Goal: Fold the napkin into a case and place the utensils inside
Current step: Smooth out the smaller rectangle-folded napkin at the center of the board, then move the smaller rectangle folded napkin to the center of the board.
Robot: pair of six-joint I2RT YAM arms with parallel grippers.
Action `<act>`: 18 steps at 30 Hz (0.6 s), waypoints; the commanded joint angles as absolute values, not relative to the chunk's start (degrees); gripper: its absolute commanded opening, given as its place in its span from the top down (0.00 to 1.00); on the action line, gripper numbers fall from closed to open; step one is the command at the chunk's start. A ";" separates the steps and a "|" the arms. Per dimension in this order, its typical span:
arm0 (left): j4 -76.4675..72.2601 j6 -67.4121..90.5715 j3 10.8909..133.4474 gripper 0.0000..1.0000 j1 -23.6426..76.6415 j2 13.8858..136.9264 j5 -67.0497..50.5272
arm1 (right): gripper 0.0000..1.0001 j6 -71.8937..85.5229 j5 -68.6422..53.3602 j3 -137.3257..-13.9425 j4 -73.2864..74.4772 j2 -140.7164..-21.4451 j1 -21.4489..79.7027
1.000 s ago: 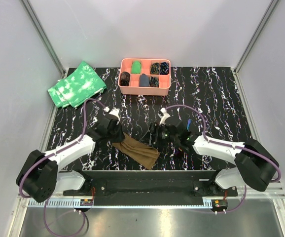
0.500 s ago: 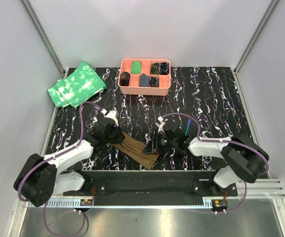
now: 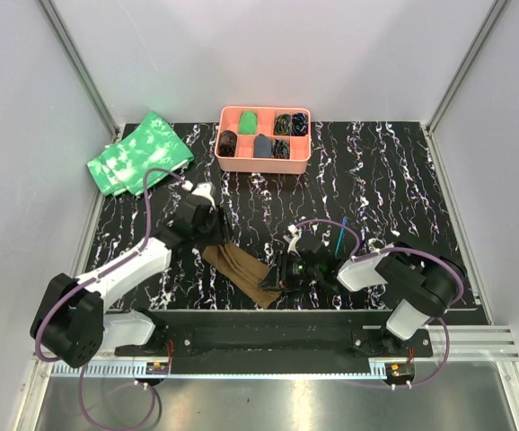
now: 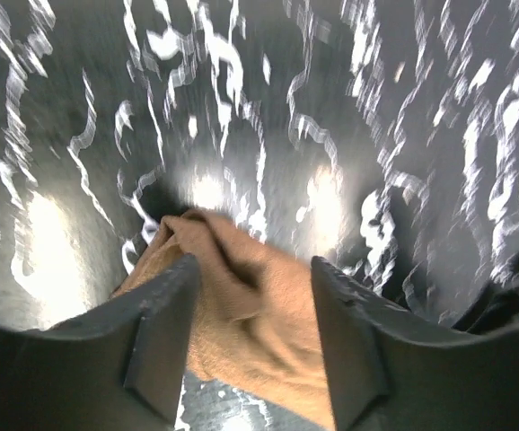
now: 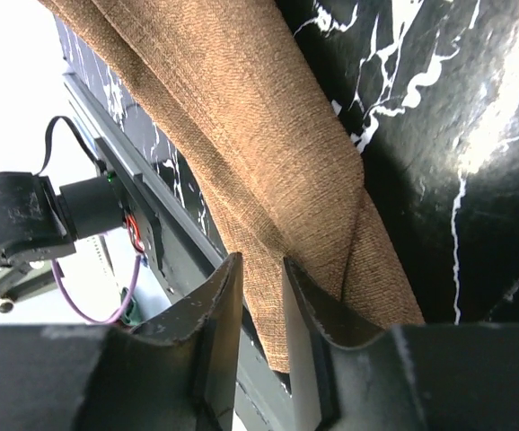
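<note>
Within right tool point(image 5: 259, 266), napkin point(image 5: 241, 135) edge pinched, left tool point(image 4: 252, 269) astride

Coarse-woven matt brown napkin point(image 5: 268, 135) — glossy marbled tabletop point(image 4: 331, 90)

The napkin point(image 3: 241, 272) is a plain tan-brown with no print; up close in the right wrist view its coarse weave point(image 5: 268, 162) shows as a fine, even fleck. The table point(image 3: 394, 180) is black, veined all over with white marbling. The tray point(image 3: 264, 162) is salmon pink; one of its compartments holds a green piece point(image 3: 249, 120) and another a slate-blue piece point(image 3: 262, 145). The cloths point(image 3: 138, 154) at the far left are bright green, mottled with white. A slim utensil point(image 3: 343, 231) is blue. The left gripper point(image 4: 252, 265) and right gripper point(image 5: 259, 265) are dark grey to black. The arms point(image 3: 129, 269) are white with black joints, and their cables point(image 3: 152, 206) are purple. The walls point(image 3: 268, 54) are pale grey.
</note>
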State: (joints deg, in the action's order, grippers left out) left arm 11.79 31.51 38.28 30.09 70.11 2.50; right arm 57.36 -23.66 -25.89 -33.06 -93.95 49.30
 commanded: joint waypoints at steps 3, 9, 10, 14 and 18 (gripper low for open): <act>22.93 36.29 43.25 0.38 29.79 62.53 11.59 | 0.69 60.99 -20.57 -25.14 -39.98 -96.68 49.83; 22.24 44.29 31.75 0.67 30.41 51.86 5.21 | 0.71 66.18 -14.78 -19.78 -46.39 -95.54 51.50; 20.32 46.04 28.86 0.70 31.02 52.03 4.40 | 0.71 66.62 -12.68 -19.34 -46.58 -95.28 52.29; 12.14 47.29 24.79 0.81 32.34 56.58 1.67 | 0.71 69.34 -8.27 -17.14 -49.48 -94.75 54.58; 9.67 46.93 26.01 0.84 34.10 63.88 2.81 | 0.71 69.44 -4.14 -16.08 -47.65 -91.68 55.72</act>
